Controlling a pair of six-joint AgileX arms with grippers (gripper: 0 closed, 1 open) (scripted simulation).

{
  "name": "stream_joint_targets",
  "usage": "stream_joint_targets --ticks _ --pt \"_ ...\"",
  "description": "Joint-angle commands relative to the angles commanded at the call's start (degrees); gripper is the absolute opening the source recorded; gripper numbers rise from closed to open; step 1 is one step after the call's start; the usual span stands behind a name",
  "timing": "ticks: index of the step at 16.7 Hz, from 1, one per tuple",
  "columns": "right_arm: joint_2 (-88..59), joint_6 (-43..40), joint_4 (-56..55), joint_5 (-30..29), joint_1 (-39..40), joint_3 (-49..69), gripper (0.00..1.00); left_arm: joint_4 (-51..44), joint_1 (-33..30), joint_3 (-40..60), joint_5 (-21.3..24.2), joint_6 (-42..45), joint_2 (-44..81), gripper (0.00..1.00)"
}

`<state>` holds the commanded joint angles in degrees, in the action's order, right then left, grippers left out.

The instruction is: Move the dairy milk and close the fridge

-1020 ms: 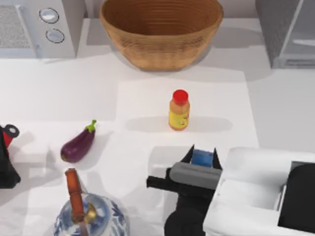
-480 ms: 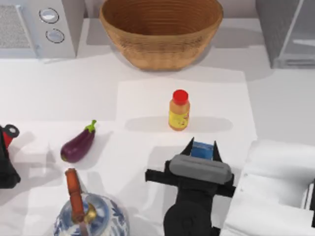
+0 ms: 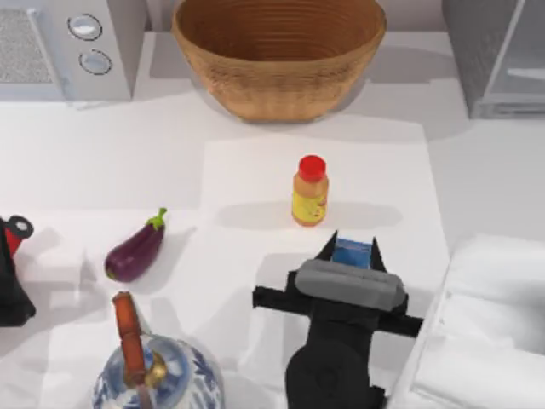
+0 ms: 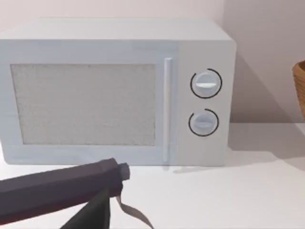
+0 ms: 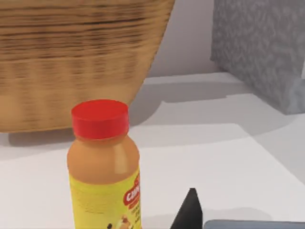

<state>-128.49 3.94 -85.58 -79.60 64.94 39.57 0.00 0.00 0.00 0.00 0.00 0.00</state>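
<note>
Milk carton (image 3: pixel 351 253) sits near the front of the table, right of centre in the top view, just in front of the orange bottle (image 3: pixel 310 191) with the red cap and clear of it. The right gripper (image 3: pixel 351 256) has its 2 dark fingers (image 3: pixel 327 250) standing one at each side of the carton's blue top; they flank it closely, but I cannot tell whether they are pressing it or just beside it. I judge the carton to be light and stiff enough for a firm pinch, though a thin-walled box may dent if squeezed hard, and its smooth printed faces could slide between the pads. The best hold looks to be across the 2 flat side faces, fairly high on the body but below the top edge, so it hangs straight and does not tip when lifted. The bottle stands close behind, so a lift straight up before any sideways travel seems safest. The fridge (image 3: pixel 494 55) stands at the back right corner, its speckled side also showing in the right wrist view, well apart from the carton. The left gripper (image 3: pixel 10 256) is parked at the table's left edge, facing the microwave (image 4: pixel 114 90), and I cannot tell how its fingers stand.
</note>
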Motion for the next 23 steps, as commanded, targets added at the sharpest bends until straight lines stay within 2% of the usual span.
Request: stream_joint_targets --ticks 3,6,14,17,20,23 --pt "3.50 -0.32 0.91 5.33 -4.61 -0.68 0.00 0.00 0.00 0.00 0.00 0.00 0.00 1.00" --pt "9.52 -1.00 3.02 15.70 -13.08 -2.31 0.00 0.00 0.00 0.00 0.00 0.00 0.00 1.00" --pt "30.53 -2.68 13.28 56.44 -45.04 -10.39 0.00 0.00 0.00 0.00 0.00 0.00 0.00 1.00" --pt "37.12 -2.93 17.66 68.75 -55.72 -13.90 0.00 0.00 0.00 0.00 0.00 0.00 0.00 1.00" --pt "41.24 -3.02 20.87 75.70 -62.49 -16.48 0.00 0.00 0.00 0.00 0.00 0.00 0.00 1.00" --pt "42.26 -3.03 21.74 77.34 -64.11 -17.20 0.00 0.00 0.00 0.00 0.00 0.00 0.00 1.00"
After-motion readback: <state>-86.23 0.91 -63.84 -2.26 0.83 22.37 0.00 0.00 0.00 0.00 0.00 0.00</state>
